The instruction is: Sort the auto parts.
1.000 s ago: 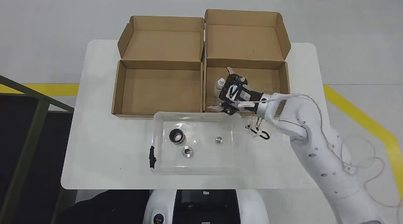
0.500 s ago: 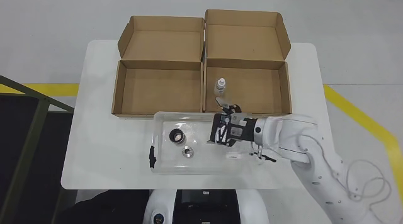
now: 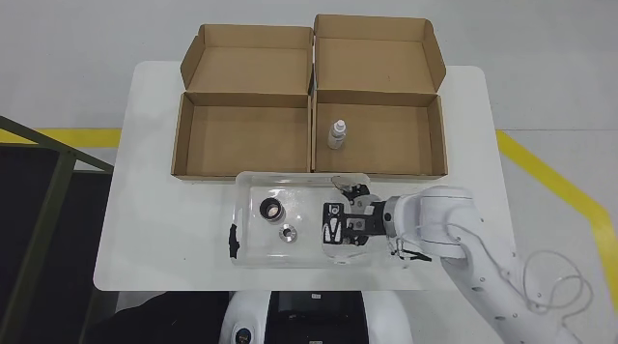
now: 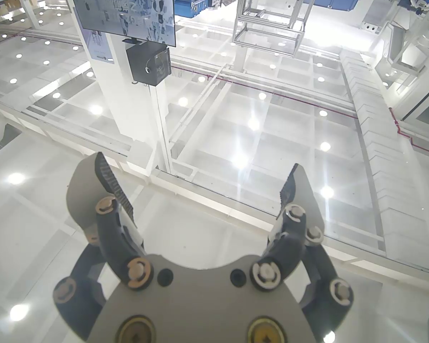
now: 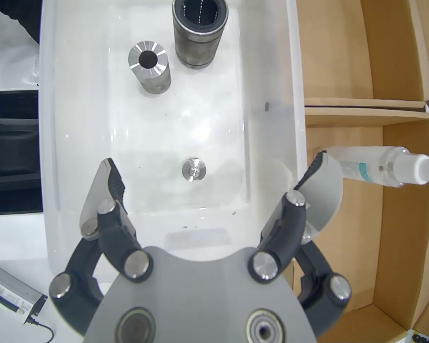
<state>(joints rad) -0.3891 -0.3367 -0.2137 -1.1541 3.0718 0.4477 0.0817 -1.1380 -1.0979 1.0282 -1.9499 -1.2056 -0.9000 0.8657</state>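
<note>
A clear plastic tray (image 3: 253, 189) at the table's front holds a dark cylindrical bearing (image 3: 271, 211) (image 5: 200, 26), a silver bushing (image 3: 288, 234) (image 5: 150, 67) and a small silver round part (image 5: 193, 170). My right gripper (image 3: 329, 223) (image 5: 213, 164) hovers open over the tray, with the small silver part lying just below and between its fingers, untouched. A white spray bottle (image 3: 335, 134) (image 5: 379, 169) lies in the right cardboard box (image 3: 406, 141). My left gripper (image 4: 196, 165) is open, holds nothing and points up at the ceiling.
The left cardboard box (image 3: 241, 139) beside the right one has nothing in it. Both boxes stand right behind the tray with lids folded back. A black item (image 3: 233, 240) sits at the tray's left end. A small flat device with a cable (image 5: 10, 294) lies on the table by the tray.
My right gripper has let go of the spray bottle in the right box and moved back toward the front, over the tray. The bottle stays in the box.
</note>
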